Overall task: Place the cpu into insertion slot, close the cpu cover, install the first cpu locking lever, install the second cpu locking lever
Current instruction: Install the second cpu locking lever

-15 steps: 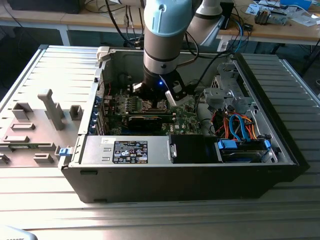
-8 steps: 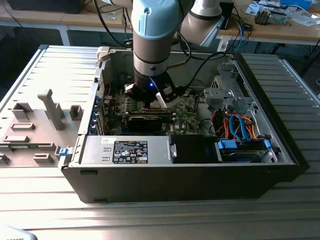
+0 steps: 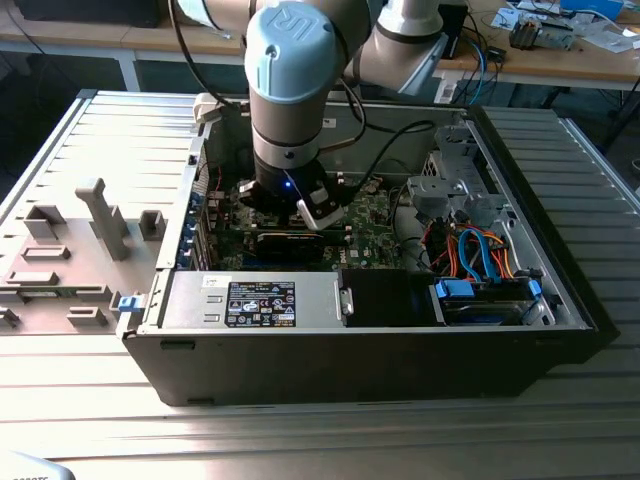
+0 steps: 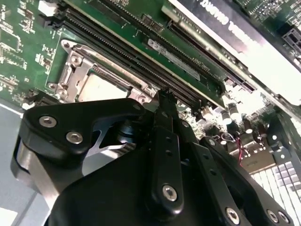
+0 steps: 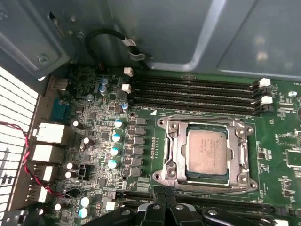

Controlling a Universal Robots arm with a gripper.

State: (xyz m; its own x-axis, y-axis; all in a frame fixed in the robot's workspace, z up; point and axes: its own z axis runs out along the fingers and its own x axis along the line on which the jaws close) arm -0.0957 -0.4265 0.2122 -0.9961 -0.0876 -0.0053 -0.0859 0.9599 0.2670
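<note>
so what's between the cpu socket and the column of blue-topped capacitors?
In the first wrist view, a column of small dark square components on green board separates the capacitors from the cpu cover framing the cpu.

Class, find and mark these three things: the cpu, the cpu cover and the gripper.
cpu (image 5: 208, 154), first wrist view, middle of its metallic face.
cpu cover (image 5: 175, 149), first wrist view, frame's side bar.
gripper (image 5: 165, 197), first wrist view, between its fingertips.

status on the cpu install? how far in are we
Done: the cpu sits in the insertion slot, and the cpu cover looks folded down around it as a metal frame. In hand: the gripper is at the socket's edge in the first wrist view, fingers together and carrying nothing. Left: I can't tell from either wrist view whether either locking lever is latched, so count both as open items.
</note>
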